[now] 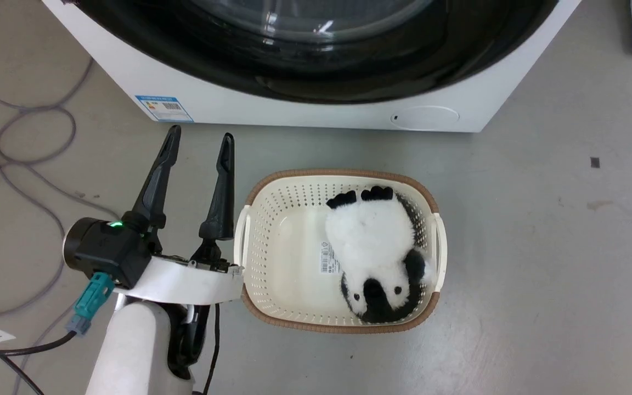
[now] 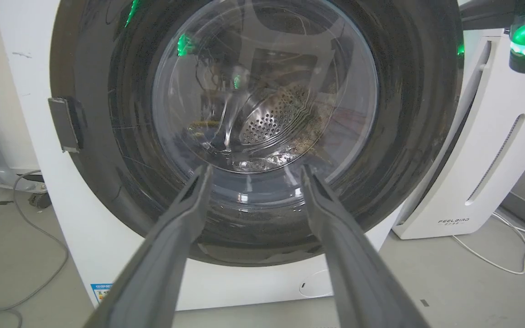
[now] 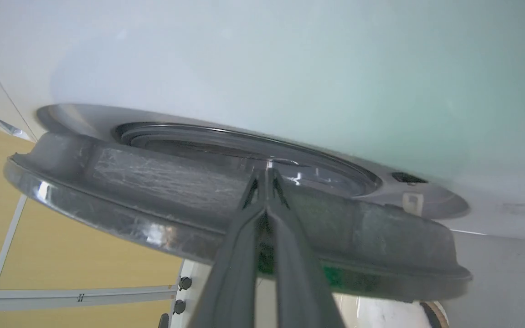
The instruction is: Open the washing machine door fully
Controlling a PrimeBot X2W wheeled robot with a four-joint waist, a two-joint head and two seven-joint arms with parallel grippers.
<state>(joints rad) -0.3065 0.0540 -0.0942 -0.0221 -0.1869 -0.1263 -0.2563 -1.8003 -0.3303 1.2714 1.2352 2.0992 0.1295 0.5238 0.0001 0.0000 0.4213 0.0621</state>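
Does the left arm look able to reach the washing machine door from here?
Probably yes: the left claw, open, points straight at the washing machine door with nothing between them; the basket sits off to its right.

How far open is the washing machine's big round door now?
Only just begun. The round black-rimmed glass door stands a crack off the big white washing machine. The right gripper, shut, pokes into that gap. The left gripper hangs open in front, touching nothing. Swinging it wide is left.
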